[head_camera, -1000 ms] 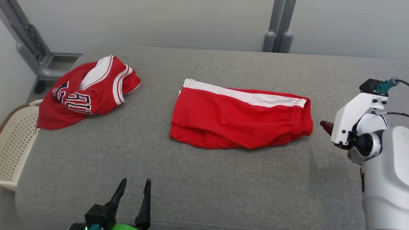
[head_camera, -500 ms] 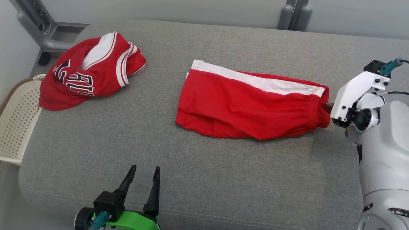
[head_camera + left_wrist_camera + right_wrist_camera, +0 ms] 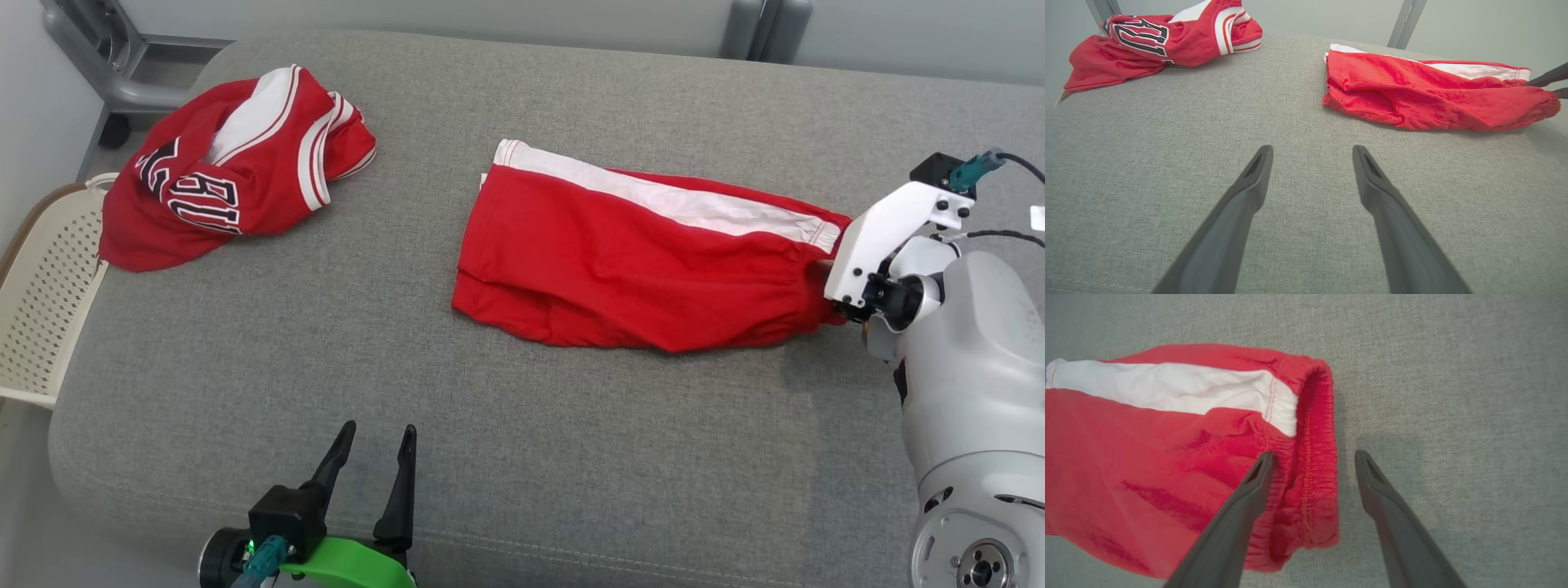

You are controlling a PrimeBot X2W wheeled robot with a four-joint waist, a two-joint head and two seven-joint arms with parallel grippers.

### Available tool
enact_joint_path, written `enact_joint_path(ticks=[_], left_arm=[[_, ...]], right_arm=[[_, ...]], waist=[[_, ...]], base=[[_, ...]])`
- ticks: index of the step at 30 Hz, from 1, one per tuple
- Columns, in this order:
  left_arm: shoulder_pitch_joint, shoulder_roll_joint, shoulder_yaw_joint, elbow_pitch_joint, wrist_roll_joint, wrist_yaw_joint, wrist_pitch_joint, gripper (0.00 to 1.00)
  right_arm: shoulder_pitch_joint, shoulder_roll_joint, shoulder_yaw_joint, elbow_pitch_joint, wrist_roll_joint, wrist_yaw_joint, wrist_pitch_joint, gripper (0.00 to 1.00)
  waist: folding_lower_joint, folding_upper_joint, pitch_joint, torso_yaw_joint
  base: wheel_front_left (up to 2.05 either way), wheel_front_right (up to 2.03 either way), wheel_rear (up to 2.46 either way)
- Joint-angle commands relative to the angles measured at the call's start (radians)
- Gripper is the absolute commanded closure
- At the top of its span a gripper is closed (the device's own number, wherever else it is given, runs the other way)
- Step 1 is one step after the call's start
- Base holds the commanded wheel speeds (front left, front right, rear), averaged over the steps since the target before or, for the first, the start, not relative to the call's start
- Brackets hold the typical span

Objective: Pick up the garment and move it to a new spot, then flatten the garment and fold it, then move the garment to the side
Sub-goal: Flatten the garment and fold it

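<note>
**Right tool (image 3: 1314, 454) released, astride waistband (image 3: 1323, 473) of red shorts (image 3: 1167, 457)**

Right tool jaws are wide and hold nothing. One finger is over the fabric, the other over bare grey surface (image 3: 1453, 416) just outside the waistband. The shorts stretch away from the tool, roughly flat and doubled, with a white stripe along one edge.

Step, my read: lining up a grasp to move the shorts. Whether this is the first pick or the final shift aside, can't tell. Next it needs to drop onto the cloth and pinch the waistband, catching all layers.

Left tool (image 3: 1310, 149) is also released and empty, low over bare surface, well apart from the shorts. Farther out lie a crumpled red jersey (image 3: 237, 196) and a basket (image 3: 41, 310) cut off by the frame edge.

In the head view the wrist housing (image 3: 882, 237) hides the right fingers. Contact with the cloth is unclear.
</note>
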Motion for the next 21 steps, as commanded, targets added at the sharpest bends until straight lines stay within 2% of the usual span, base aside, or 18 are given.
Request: enact_joint_path(ticks=[1,10,21], left_arm=[[-0.018,-0.001,-0.004,0.003,-0.009,-0.002,-0.003,0.00],[-0.021,-0.002,-0.018,0.013,-0.015,-0.006,-0.005,0.00],[-0.036,-0.012,-0.038,0.028,-0.025,-0.013,-0.007,0.00]], right_arm=[[-0.010,-0.003,-0.010,0.024,-0.013,0.000,-0.010,0.00],[-0.048,-0.003,-0.109,0.161,-0.105,0.000,-0.076,0.00],[-0.085,0.005,-0.279,0.269,-0.250,0.000,-0.090,0.00]], waist=[[-0.0001,0.0000,-0.001,0.000],[-0.0001,0.0000,0.017,0.029],[-0.0001,0.0000,0.042,0.069]], base=[[0.00,0.00,0.00],[0.00,0.00,0.00],[0.00,0.00,0.00]])
